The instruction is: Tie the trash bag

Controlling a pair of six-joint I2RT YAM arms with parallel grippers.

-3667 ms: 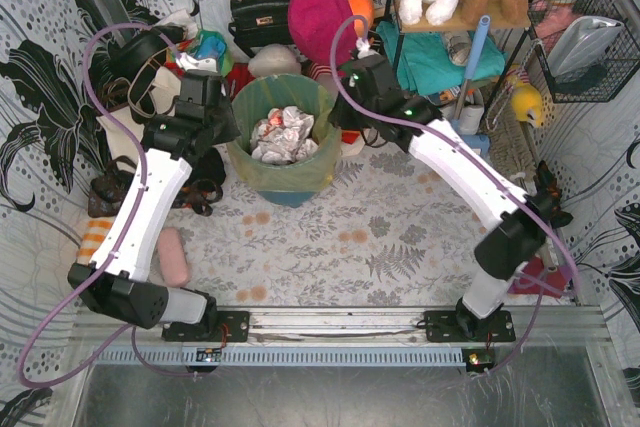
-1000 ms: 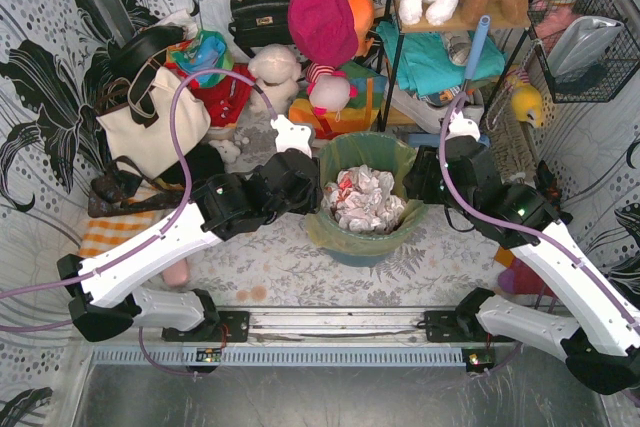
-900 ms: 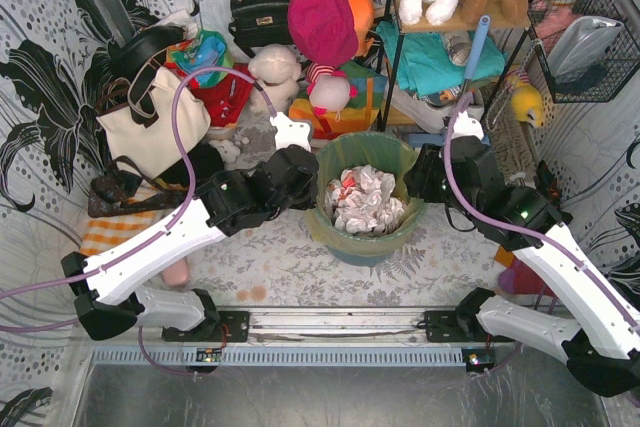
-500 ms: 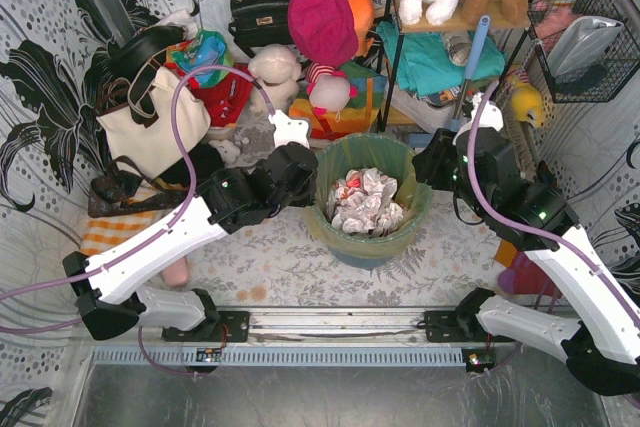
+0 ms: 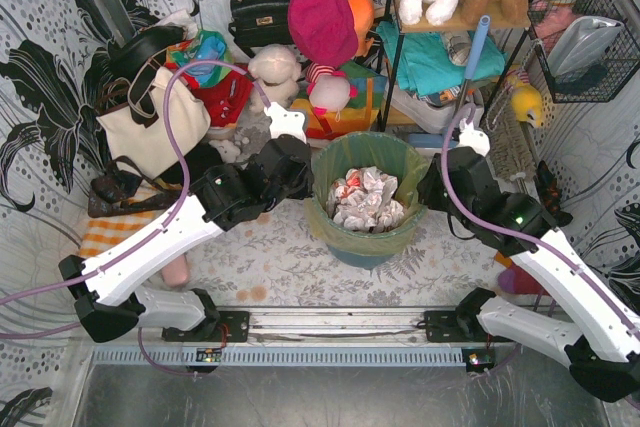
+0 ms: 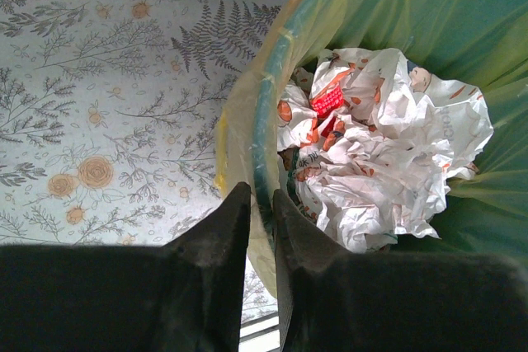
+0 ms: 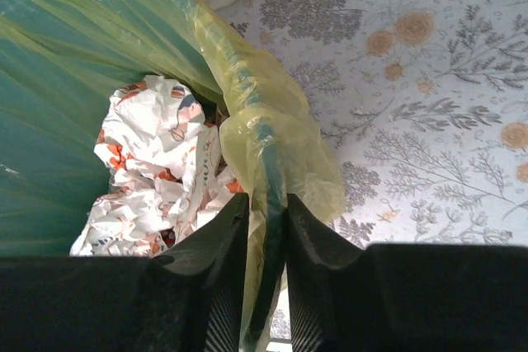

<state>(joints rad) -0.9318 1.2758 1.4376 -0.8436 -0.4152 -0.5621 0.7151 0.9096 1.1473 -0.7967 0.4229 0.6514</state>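
On the floral table (image 5: 280, 257), the thin translucent yellow-green plastic trash bag (image 5: 385, 152) lines a round teal bin (image 5: 362, 255). Left claw (image 6: 260, 195) and right claw (image 7: 265, 199) each clamp its folded edge, opposite sides. Gripping stage; next, probably peel both edges upward and together.

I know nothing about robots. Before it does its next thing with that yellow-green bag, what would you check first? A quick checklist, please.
1. Grip of the left gripper on the trash bag: ok, its fingers close on either side of the bag's edge.
2. Grip of the right gripper on the opposite edge: ok, same.
3. Only plastic pinched, not the bin: not ok, the teal rim runs between both pairs of fingers.
4. Bag edge freed from the bin: not ok, it is folded over the rim.
5. The crumpled paper sits below the rim: ok.
6. Grip firm enough to lift: cannot tell.
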